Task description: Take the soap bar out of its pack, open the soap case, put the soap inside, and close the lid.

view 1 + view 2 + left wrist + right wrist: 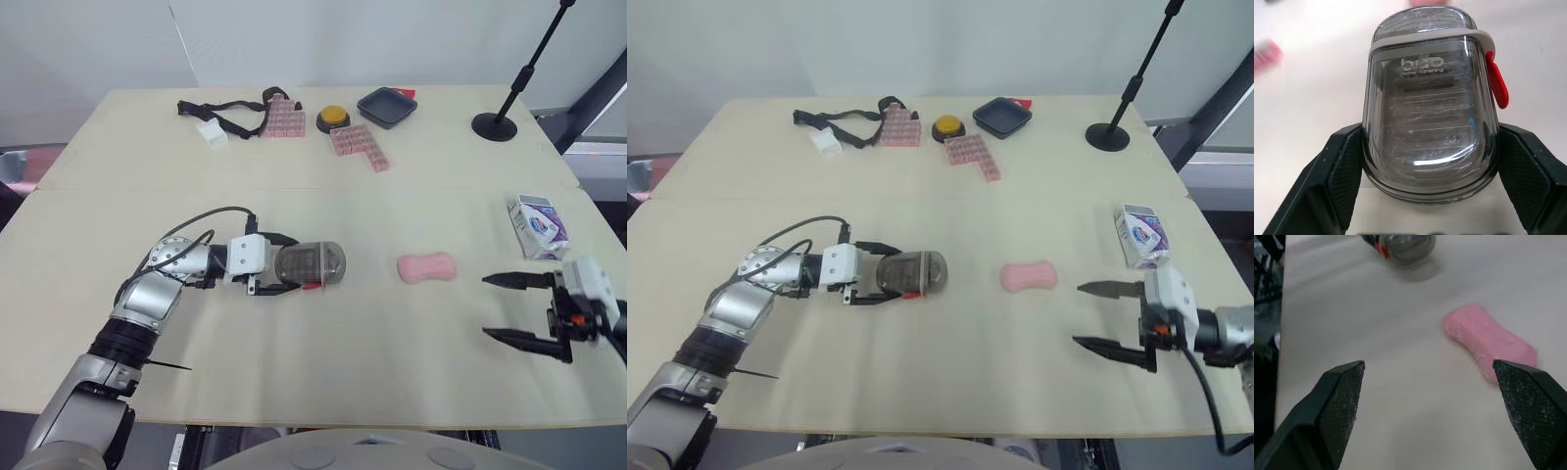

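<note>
Smoky soap case [1425, 98] in left claw [1430, 142]; wrist view adds red latch [1497, 81]

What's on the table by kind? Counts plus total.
pink soap bar: 1
smoky soap case: 1
soap pack: 1
pink block clusters: 2
yellow push button: 1
dark tray: 1
black strap: 1
black stand base: 1
small white item: 1
red item behind tray: 1
Total: 11

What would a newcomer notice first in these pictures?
The bare pink soap bar lies in the middle of the table, between the two grippers. To its left, the left gripper is shut on the smoky soap case; to its right, the right gripper stands open, near the soap pack.
</note>
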Robot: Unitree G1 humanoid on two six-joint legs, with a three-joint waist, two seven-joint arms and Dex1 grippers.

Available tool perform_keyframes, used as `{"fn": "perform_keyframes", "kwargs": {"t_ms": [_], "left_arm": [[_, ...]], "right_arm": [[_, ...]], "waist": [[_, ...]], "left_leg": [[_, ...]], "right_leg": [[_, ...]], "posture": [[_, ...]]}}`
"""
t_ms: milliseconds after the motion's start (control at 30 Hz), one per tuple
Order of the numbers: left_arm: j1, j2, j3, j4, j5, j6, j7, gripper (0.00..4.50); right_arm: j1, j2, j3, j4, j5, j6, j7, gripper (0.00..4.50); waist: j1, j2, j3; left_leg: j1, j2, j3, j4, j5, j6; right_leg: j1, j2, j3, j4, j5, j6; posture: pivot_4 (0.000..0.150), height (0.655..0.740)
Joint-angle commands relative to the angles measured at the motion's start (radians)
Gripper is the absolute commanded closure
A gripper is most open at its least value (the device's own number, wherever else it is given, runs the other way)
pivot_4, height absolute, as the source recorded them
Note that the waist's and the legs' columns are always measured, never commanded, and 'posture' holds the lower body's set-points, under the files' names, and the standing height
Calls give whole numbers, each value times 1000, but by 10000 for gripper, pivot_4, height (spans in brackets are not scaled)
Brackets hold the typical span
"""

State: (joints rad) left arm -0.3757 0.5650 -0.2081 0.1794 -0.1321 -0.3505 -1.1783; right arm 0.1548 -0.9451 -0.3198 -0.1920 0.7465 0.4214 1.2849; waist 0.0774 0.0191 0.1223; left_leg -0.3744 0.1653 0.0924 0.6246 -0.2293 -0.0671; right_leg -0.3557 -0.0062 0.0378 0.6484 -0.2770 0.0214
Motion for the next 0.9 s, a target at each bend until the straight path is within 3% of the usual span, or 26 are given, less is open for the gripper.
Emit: {"fn": "perform_keyframes", "kwargs": {"t_ms": [33,100,200,333,400,667,900], "left_arm": [[-17,-16,29,-36,-20,-108,28,10408],[-21,-32,24,-47,-11,-142,51,10408],[-28,-85,15,-75,13,-193,117,10408],[-27,-115,7,-83,45,-236,166,10408],[-24,-121,0,-89,52,-254,181,10408],[-9,-123,-26,-118,22,-223,183,10408],[5,-107,-45,-156,-23,-155,155,10408]], "right_arm": [[-119,-65,3,-137,310,428,-239,0],[-211,-57,25,-156,427,579,-384,0],[-381,10,107,-138,725,718,-700,0],[-447,22,207,-115,1063,720,-971,0],[-463,23,250,-112,1152,701,-1066,0],[-520,42,317,-90,1207,672,-1198,0],[-552,79,334,-82,1129,684,-1190,0]], "waist": [[3,0,0],[13,0,0],[23,0,0],[54,0,0],[60,0,0],[57,0,0],[55,0,0]], "left_leg": [[1,0,0,0,1,-2],[1,0,0,-1,2,-3],[1,0,0,0,2,-4],[-2,0,1,0,2,-5],[-2,0,1,-1,2,-5],[-3,-1,1,0,2,-7],[-3,-1,1,0,2,-8]], "right_leg": [[0,0,0,0,0,0],[0,0,0,-1,0,0],[-2,0,-1,-2,0,0],[-5,0,0,-1,0,0],[-4,0,0,-1,0,0],[-4,0,0,-3,0,1],[-5,1,-1,-1,0,1]], "posture": [[1500,7400],[1500,7400],[1500,7400],[1500,7400],[1500,7400],[1500,7400],[1500,7400]]}}
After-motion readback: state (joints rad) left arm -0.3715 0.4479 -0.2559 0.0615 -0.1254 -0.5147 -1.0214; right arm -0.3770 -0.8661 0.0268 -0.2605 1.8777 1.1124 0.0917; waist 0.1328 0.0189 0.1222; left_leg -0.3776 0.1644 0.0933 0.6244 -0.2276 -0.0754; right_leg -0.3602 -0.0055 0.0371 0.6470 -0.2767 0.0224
